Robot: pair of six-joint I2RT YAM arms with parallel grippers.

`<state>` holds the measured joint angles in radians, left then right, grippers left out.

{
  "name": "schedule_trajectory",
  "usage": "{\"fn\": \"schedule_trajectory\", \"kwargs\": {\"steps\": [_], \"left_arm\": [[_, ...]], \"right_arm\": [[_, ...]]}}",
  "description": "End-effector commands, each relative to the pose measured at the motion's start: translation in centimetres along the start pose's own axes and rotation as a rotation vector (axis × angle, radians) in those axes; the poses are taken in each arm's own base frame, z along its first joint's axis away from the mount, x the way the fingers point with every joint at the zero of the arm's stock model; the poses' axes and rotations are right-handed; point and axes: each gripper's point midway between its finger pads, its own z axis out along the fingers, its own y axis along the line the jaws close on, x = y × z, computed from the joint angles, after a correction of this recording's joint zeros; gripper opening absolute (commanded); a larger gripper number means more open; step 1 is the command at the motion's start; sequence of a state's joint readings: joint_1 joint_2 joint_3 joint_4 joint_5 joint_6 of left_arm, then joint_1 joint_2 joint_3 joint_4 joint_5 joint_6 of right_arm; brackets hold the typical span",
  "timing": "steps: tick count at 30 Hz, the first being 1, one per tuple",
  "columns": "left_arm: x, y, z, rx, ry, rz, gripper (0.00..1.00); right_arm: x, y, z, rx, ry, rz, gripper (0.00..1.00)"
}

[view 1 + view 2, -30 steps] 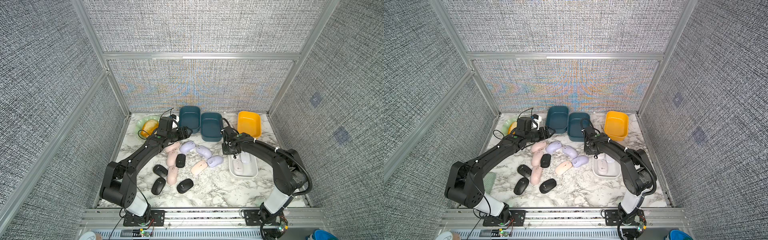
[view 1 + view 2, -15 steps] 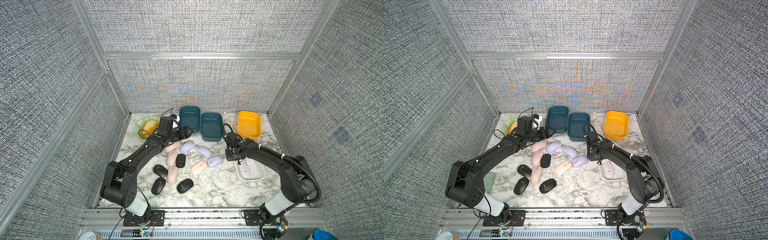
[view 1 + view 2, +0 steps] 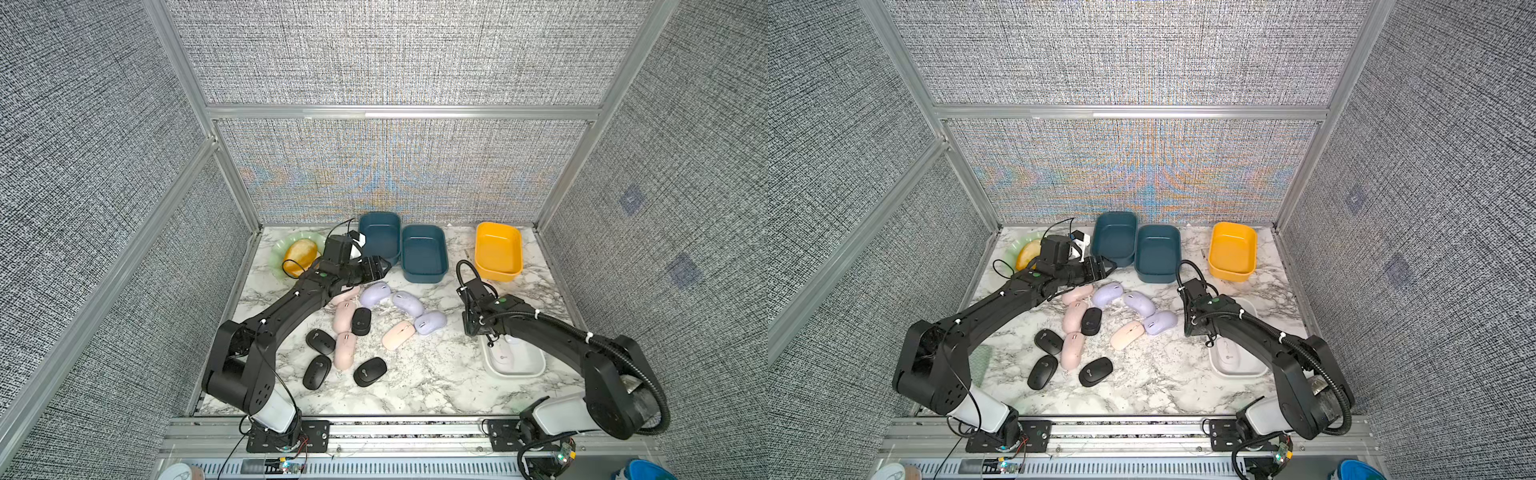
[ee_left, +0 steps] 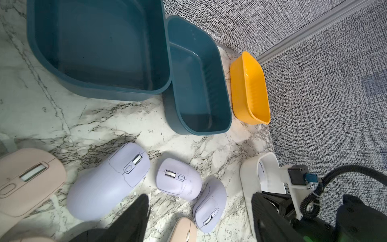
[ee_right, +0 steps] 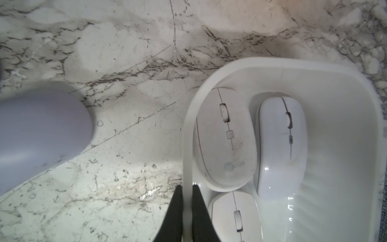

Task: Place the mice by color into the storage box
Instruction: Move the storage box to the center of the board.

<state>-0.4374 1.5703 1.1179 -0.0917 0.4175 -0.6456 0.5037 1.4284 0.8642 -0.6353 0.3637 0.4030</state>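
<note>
Right gripper [image 5: 187, 189] pinched together on the thin rim of the white rounded plastic storage box [image 5: 272, 62], one finger inside, one outside. Three smooth white oval mice [image 5: 225, 136] lie in it, so whites look sorted; step in hand is likely shifting that box. Left gripper [image 3: 377, 268] apart, empty, hovering by the two dark teal plastic boxes [image 3: 424, 227], above the glossy lilac humped mice [image 3: 408, 302]. Pale pink oval mice [image 3: 344, 316] and flat black mice [image 3: 320, 341] lie loose on the marble-pattern desk [image 3: 415, 386]; yellow plastic box [image 3: 498, 274] empty. Next, probably: keep hold of rim, slide the box further along the desk, left gripper stays above the mice. Slick shells may slip.
</note>
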Motion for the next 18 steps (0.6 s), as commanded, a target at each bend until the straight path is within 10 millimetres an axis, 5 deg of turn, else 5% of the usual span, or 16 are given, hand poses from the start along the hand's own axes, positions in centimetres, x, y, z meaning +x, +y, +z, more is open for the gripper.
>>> {"fn": "schedule_trajectory", "kwargs": {"steps": [1, 9, 18], "left_arm": [[-0.2, -0.2, -0.4, -0.018, -0.016, 0.032, 0.78], [-0.6, -0.1, -0.8, -0.039, -0.033, 0.047, 0.78], [-1.2, 0.2, -1.5, -0.077, -0.063, 0.060, 0.78]], "right_arm": [[1.6, -1.1, -0.3, 0.059, 0.062, -0.025, 0.12], [-1.8, 1.0, -3.4, 0.113, -0.003, -0.095, 0.47], [-7.9, 3.9, -4.4, 0.115, -0.127, -0.098, 0.56]]}}
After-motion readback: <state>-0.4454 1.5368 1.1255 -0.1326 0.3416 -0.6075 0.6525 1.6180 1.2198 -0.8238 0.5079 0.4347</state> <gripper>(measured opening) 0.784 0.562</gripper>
